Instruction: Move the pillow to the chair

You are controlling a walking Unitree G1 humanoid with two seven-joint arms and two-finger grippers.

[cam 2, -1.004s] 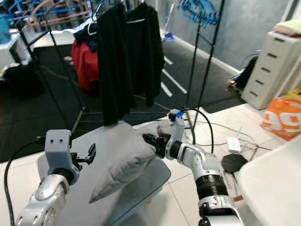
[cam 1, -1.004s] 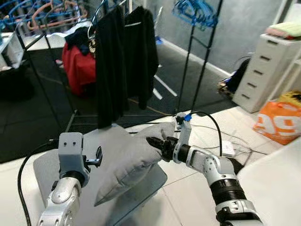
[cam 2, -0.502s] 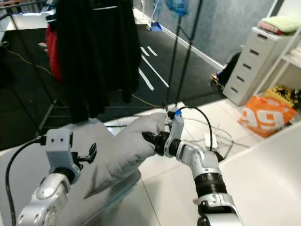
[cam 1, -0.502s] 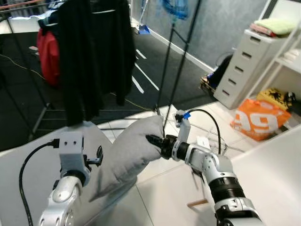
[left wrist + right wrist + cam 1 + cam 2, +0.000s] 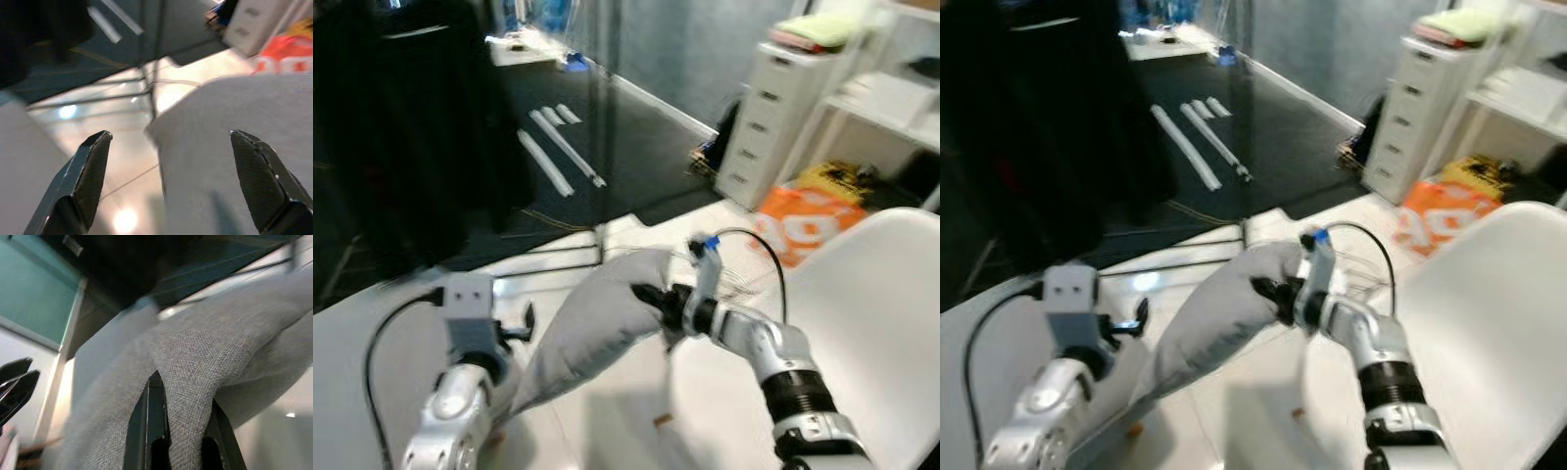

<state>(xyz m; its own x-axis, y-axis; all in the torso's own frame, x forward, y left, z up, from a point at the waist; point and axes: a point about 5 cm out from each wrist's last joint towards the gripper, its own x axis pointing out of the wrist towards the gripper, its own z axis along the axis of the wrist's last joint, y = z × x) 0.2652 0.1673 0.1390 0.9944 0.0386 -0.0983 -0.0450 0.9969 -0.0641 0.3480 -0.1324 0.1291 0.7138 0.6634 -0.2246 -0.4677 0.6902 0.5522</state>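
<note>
The grey pillow [image 5: 597,328] was held aloft, its corner clamped in the right pincer [image 5: 649,295]; the left pincer [image 5: 171,181], fingers apart, was beside it, near the grey seat [image 5: 871,294].

We see a room in a home, used for clothes and storage. Dark garments [image 5: 401,127] hang on a rack at the left. A white chest of drawers [image 5: 766,117] stands by the grey wall, with folded textiles [image 5: 813,29] on top. An orange bag [image 5: 803,220] lies on the pale tiled floor [image 5: 607,431].
</note>
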